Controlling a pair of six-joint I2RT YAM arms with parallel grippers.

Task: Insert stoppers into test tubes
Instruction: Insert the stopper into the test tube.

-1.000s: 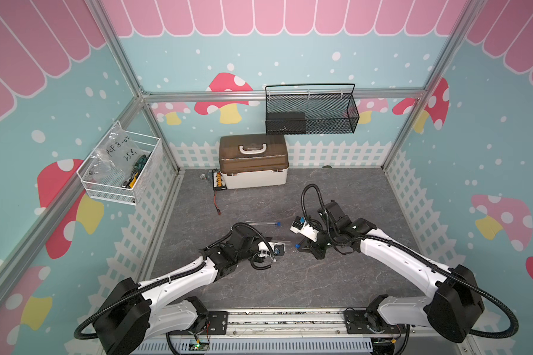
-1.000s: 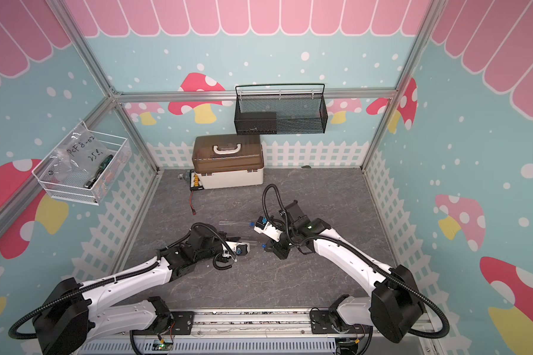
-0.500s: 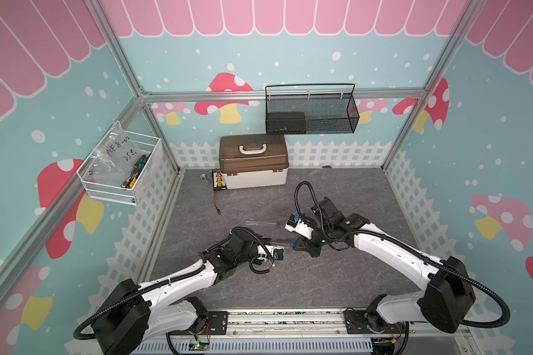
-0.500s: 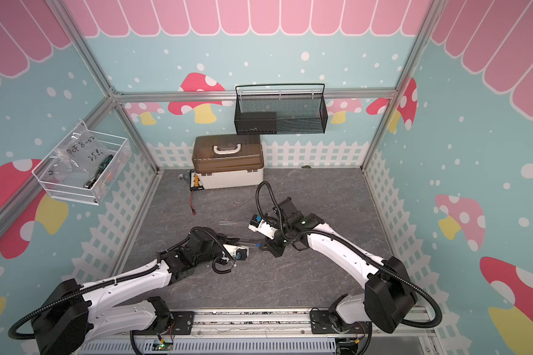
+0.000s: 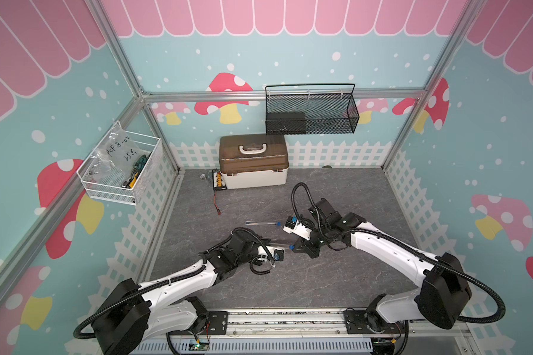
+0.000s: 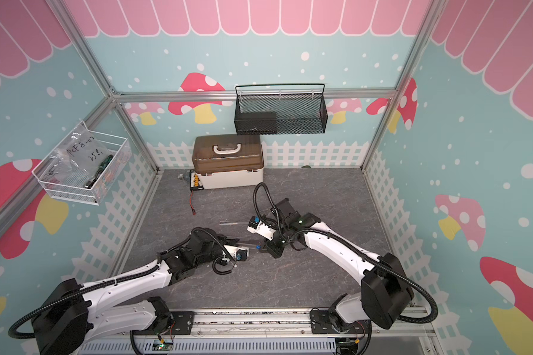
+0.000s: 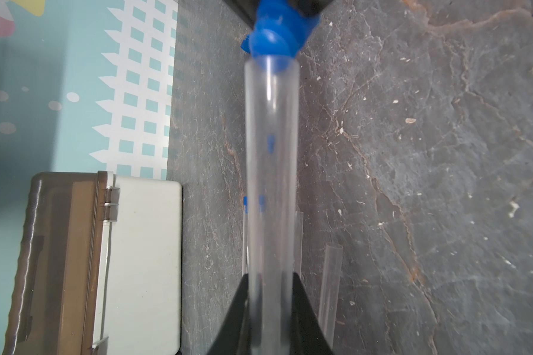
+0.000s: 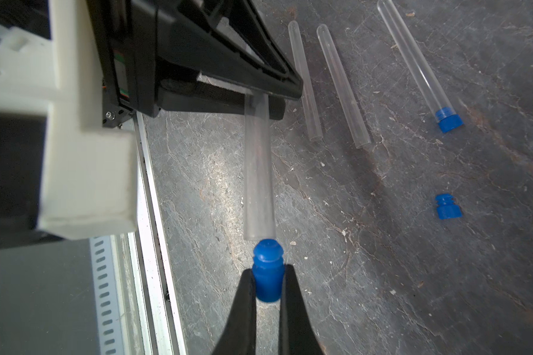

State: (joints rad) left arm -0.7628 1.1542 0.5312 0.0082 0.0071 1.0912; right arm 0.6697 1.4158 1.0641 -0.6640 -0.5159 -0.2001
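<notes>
A blue stopper [image 8: 266, 261] was clamped in the right gripper [image 8: 268, 273], nose at the mouth of a clear test tube [image 8: 258, 172] pinched by the left gripper [image 8: 270, 100], and beyond them two open tubes [image 8: 305, 83], a stoppered tube [image 8: 413, 58] and a loose stopper [image 8: 448, 207] were seen on the grey table [image 8: 382, 246].

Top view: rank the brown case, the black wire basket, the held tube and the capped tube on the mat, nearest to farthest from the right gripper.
From the right gripper:
1. Held tube, just off its tip.
2. Capped tube, lying on the mat farther back.
3. Brown case, by the back wall.
4. Black wire basket, hung on the back wall.
</notes>
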